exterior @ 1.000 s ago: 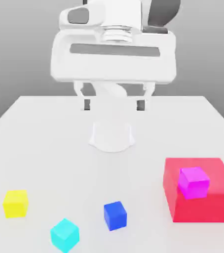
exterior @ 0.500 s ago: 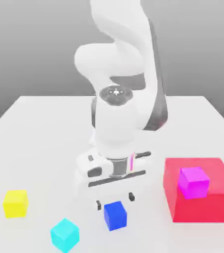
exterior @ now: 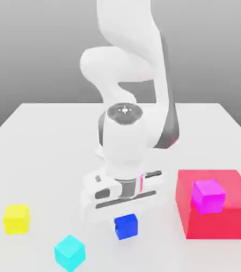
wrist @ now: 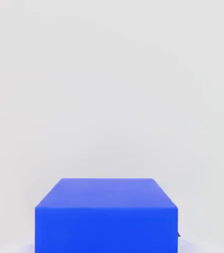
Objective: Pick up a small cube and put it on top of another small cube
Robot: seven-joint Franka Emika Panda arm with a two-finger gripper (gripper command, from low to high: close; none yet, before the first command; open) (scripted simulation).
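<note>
The small blue cube (exterior: 126,226) is near the front of the white table (exterior: 43,159), directly under my hand. My gripper (exterior: 125,219) has come down over it and is shut on it, the fingers hidden behind the hand and the cube. In the hand view the blue cube (wrist: 106,215) looms close, right between where the fingers sit. Other small cubes lie about: a cyan cube (exterior: 69,252) and a yellow cube (exterior: 16,219) toward the exterior view's left, and a magenta cube (exterior: 208,196) resting on top of a large red block (exterior: 218,218).
The large red block stands at the exterior view's right, close beside my hand. The arm's white base and links rise behind the hand at mid-table. Bare table surface stretches along the far side and the exterior view's left.
The arm swung down from high above the table to the blue cube. My gripper went from open around the cube to shut on it, and the cube sits slightly higher in the picture.
</note>
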